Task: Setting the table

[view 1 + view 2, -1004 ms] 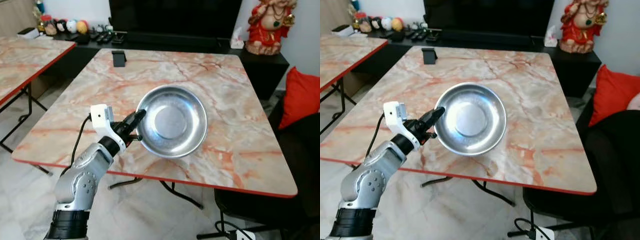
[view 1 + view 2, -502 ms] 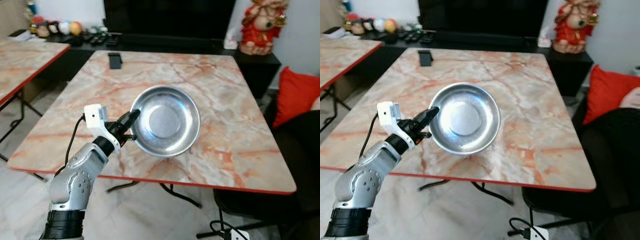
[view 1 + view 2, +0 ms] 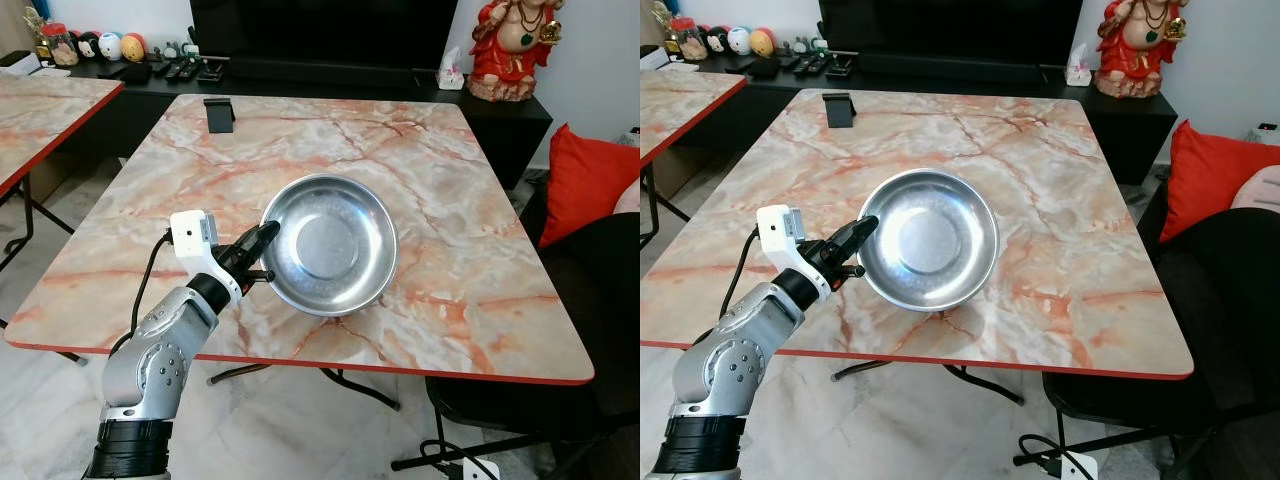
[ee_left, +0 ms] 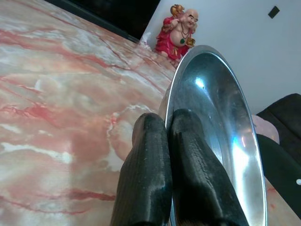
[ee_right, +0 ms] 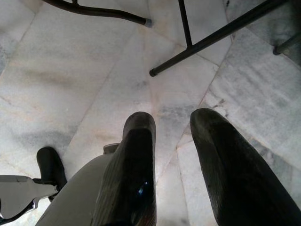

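Currently left gripper (image 3: 268, 232) clamps the near-left rim of the steel bowl (image 3: 330, 243) over the marble table (image 3: 450, 190); right gripper (image 5: 171, 122) hangs open above floor tiles.

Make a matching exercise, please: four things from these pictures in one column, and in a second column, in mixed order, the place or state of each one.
Things:
1. steel bowl
2. left gripper
3. black stand
4. red cushion

Places or states:
A. at the far left corner of the marble table
B. beside the table, on the robot's right
C. shut on a rim
D. held over the near part of the table

Right pairs: 1-D, 2-C, 3-A, 4-B
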